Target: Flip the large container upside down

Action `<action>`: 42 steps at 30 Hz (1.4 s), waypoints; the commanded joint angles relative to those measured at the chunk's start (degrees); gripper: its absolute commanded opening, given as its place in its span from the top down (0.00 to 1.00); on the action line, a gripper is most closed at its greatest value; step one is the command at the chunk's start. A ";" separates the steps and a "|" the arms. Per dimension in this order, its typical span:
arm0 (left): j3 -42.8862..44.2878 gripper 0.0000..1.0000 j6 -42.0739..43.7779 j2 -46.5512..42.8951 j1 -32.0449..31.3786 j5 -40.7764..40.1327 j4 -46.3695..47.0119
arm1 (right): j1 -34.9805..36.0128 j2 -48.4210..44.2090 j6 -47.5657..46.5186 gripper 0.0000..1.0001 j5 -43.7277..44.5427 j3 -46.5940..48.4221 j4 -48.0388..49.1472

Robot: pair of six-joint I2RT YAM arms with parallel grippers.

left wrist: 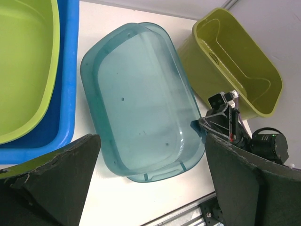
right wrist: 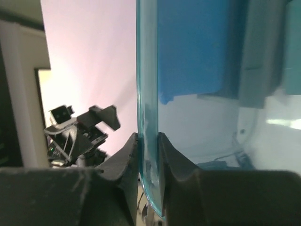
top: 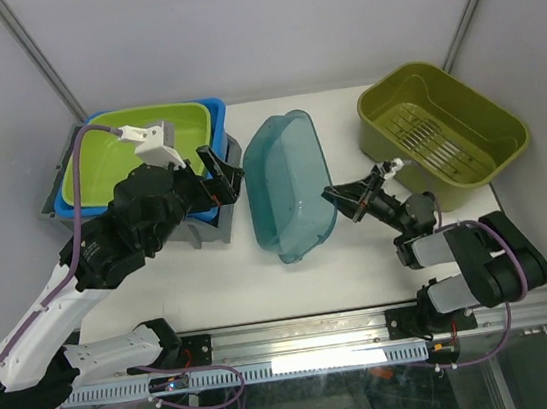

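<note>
The large container (top: 289, 187) is a translucent teal tub in the middle of the table, tipped with its right long rim raised. My right gripper (top: 341, 199) is shut on that rim; in the right wrist view the teal wall (right wrist: 148, 84) runs upright between the two pads of the gripper (right wrist: 148, 137). My left gripper (top: 221, 176) hangs open just left of the tub, touching nothing. The left wrist view looks into the tub's hollow (left wrist: 141, 94) between the wide-spread fingers of the gripper (left wrist: 150, 141), with the tub's near end just below.
An olive green slotted basket (top: 445, 131) (left wrist: 235, 61) stands at the back right, close behind the right arm. A lime green tub (top: 140, 151) nested in a blue one (top: 213, 112) sits at the back left on a grey box. An aluminium rail (top: 301, 337) runs along the near edge.
</note>
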 commanded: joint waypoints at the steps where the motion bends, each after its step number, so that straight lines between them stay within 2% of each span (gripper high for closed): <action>1: -0.43 0.01 1.69 -0.93 0.43 0.72 2.53 | -4.47 -5.27 -9.89 0.69 -2.21 -5.79 -13.30; 3: -0.31 0.01 1.74 -1.00 0.43 0.66 2.53 | -5.00 -10.13 -15.12 0.49 -2.50 -5.26 -23.72; 4: -0.27 0.01 1.70 -0.92 0.43 0.77 2.52 | -5.03 -13.67 -18.90 0.40 -2.30 -3.72 -34.27; 6: -0.20 0.01 1.70 -0.37 0.43 0.99 2.51 | -4.93 -21.22 -24.35 0.33 -1.29 1.10 -54.22; 9: -0.59 0.01 1.68 0.76 0.42 1.99 2.96 | -4.77 -31.06 -40.51 0.26 7.78 10.38 -80.56; 13: -1.30 0.01 2.29 2.46 0.36 4.11 3.98 | -4.69 -35.68 -50.85 0.15 18.36 20.92 -103.04; 16: -1.29 0.01 3.02 3.61 0.43 5.50 4.22 | -4.69 -33.23 -58.49 0.08 24.31 28.89 -115.95; 19: -1.40 0.01 3.63 4.50 0.43 6.77 4.34 | -4.64 -30.72 -63.04 0.06 26.22 33.48 -122.86; 22: -1.23 0.01 4.29 5.65 0.43 8.59 4.37 | -4.29 -30.80 -64.97 0.06 28.13 34.22 -125.45; 30: -0.86 0.01 7.30 9.91 -0.42 16.91 4.44 | -3.79 -32.55 -70.64 0.06 43.36 38.93 -135.61; 32: -1.08 0.01 7.98 11.49 -3.13 17.34 4.57 | -3.79 -33.13 -72.64 0.06 46.50 41.50 -137.42; 36: -2.36 0.01 8.98 16.43 -13.02 15.08 4.62 | -3.76 -33.46 -77.14 0.05 52.45 46.60 -138.95; 42: -6.12 0.01 8.59 26.47 -22.09 19.89 5.62 | -3.81 -32.64 -81.66 0.04 61.86 50.79 -136.11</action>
